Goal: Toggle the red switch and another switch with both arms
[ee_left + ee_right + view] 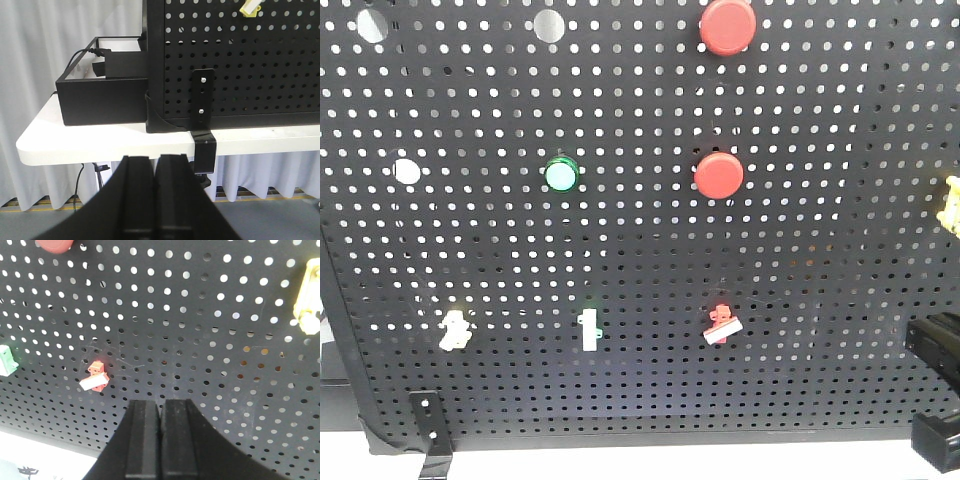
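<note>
The red switch point(722, 325) sits low on the black pegboard point(640, 250), its white lever slanting down to the left. The right wrist view shows the red switch point(95, 377) up and to the left of my right gripper point(160, 403), which is shut, holds nothing and is apart from it. The pale cream switch point(453, 330) is at the lower left of the board. It appears at the top of the left wrist view as a yellowish switch point(250, 7), far above my shut, empty left gripper point(156, 159), which hangs below the table edge.
Two round red buttons point(727, 27) point(719, 175), a green button point(561, 174) and a white toggle with a green base point(589, 328) share the board. A yellow clip point(307, 297) is at the right. A black clamp point(202, 100) and a black box point(102, 90) stand on the white table point(100, 140). Black arm parts point(935, 345) fill the right edge.
</note>
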Available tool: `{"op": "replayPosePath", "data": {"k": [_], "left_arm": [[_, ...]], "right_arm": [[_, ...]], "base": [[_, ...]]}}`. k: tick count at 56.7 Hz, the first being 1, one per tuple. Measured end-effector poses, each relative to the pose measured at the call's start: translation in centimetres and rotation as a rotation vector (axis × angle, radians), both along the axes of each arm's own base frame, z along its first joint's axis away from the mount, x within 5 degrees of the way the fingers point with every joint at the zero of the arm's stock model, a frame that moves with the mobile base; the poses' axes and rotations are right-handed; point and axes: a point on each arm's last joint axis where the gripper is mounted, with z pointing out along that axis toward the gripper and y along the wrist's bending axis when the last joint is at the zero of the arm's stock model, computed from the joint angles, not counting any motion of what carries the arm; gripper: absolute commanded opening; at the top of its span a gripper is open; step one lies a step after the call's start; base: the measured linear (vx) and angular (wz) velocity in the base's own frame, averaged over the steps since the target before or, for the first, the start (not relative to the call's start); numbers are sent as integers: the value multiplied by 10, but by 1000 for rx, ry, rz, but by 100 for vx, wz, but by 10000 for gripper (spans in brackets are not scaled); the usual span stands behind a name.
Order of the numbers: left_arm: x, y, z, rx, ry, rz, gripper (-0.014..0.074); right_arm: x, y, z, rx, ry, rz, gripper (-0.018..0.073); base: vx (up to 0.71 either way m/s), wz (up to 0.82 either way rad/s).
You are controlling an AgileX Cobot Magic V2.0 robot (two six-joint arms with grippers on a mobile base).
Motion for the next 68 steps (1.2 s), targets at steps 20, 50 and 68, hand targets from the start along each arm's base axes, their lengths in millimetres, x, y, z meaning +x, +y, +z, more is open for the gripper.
{"op": "replayPosePath", "data": {"k": [20,50,68], "left_arm": [[0,0,0,0,0,0,3],[0,0,0,0,0,0,3],[0,0,0,0,-1,0,3]], "right_arm": [[-1,0,0,1,-2,0,-6],[-72,-46,-108,117,-74,-218,-6],[-98,-49,-181,114,-51,-231,-6]], "base": [[0,0],[0,0],[0,0]]}}
